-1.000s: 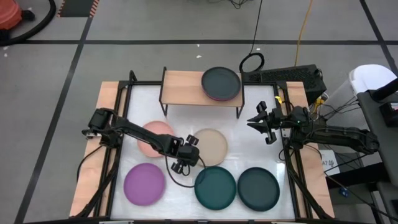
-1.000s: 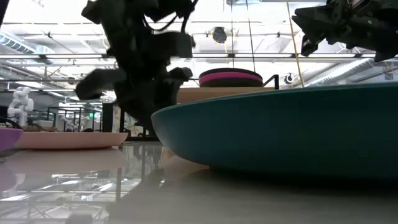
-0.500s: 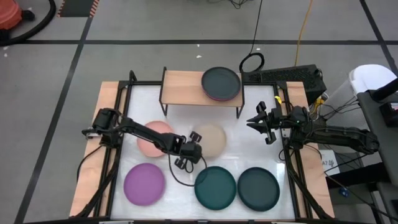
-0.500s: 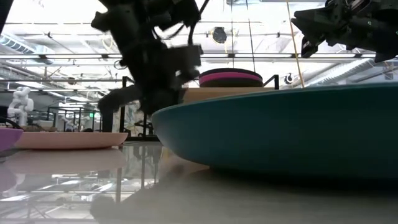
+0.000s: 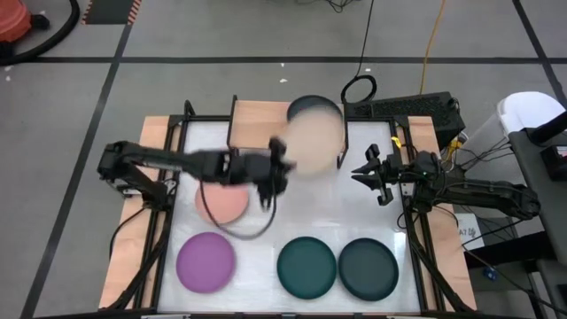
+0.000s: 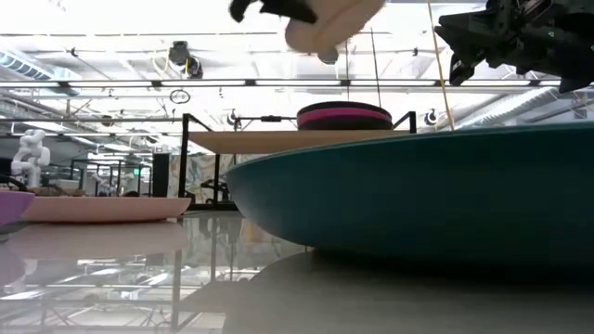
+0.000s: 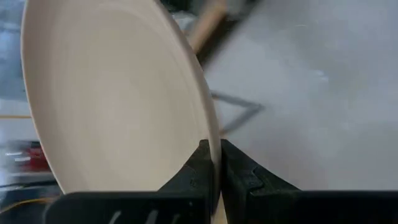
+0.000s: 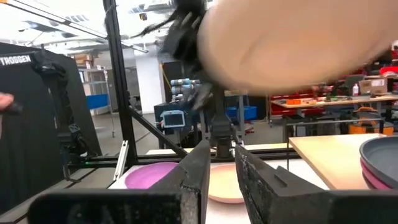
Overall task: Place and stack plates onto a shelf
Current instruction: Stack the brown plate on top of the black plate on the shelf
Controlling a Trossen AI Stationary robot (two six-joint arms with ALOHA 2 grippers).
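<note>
My left gripper [image 5: 276, 165] is shut on a beige plate [image 5: 312, 142], held in the air over the right half of the wooden shelf [image 5: 261, 124]; it also shows at the top of the low view [image 6: 334, 19]. A stack with a charcoal plate on top [image 5: 317, 104] and a magenta one below [image 6: 343, 118] rests on the shelf, partly hidden. A salmon plate [image 5: 221, 202], a purple plate [image 5: 205, 261], a teal plate [image 5: 307, 266] and a charcoal plate [image 5: 368, 268] lie flat on the table. My right gripper [image 5: 368, 173] waits at the table's right, slightly open and empty. My left gripper pinches the beige plate's rim [image 7: 214, 155] between its two fingers, one finger on each face. The fingers come from the table's left side. The plate is lifted clear of the table and the shelf and is tilted.
A black frame [image 5: 182, 133] runs along the table's sides. The teal plate fills the front of the low view [image 6: 418, 195]. The shelf's left half [image 5: 252, 120] is bare wood. A cable loop [image 5: 248, 226] from the left arm hangs in the air above the table.
My left gripper, shut on the beige plate's rim, has risen fast and gone toward the table's far edge and the shelf. The plate has been lifted clear off the middle of the table and now hangs tilted above the shelf's right half.
</note>
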